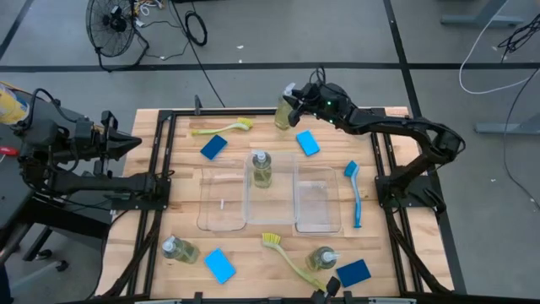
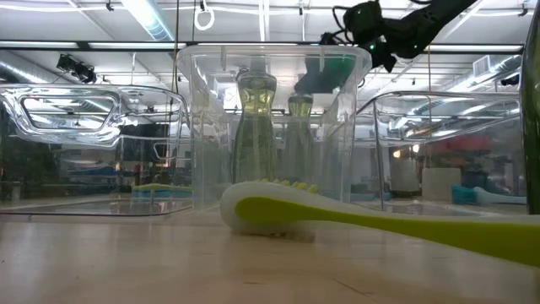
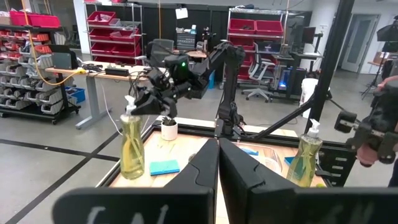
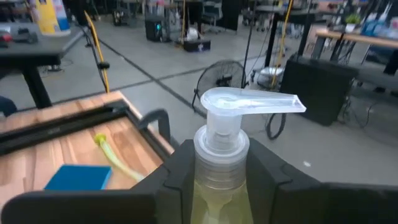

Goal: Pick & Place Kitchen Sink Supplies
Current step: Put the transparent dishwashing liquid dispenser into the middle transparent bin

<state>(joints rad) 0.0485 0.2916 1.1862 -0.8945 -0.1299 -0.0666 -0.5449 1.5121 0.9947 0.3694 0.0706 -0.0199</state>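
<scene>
Wooden slats make the table top (image 1: 253, 262), framed by black rails. Nearest the front edge lie a yellow-green long-handled dish brush (image 1: 283, 251), two small clear pump bottles of soap, and two blue rectangular sponges (image 1: 220, 264). In the middle stand the clear plastic compartment trays (image 1: 270, 199), with one soap bottle upright inside the centre tray. Farther back, the right gripper (image 1: 289, 105) pinches another clear pump bottle of yellow-green soap (image 4: 222, 163) just under its cap, at the far edge of the table; I cannot tell if it is lifted or resting. Such a bottle seems light but smooth and slippery, so I judge the neck below the pump is the safest place to hold it. The left gripper (image 3: 217, 163) waits pressed together beside the table's left side. Beyond is grey floor, a standing fan (image 1: 116, 28) and red shelves (image 3: 108, 29).
</scene>
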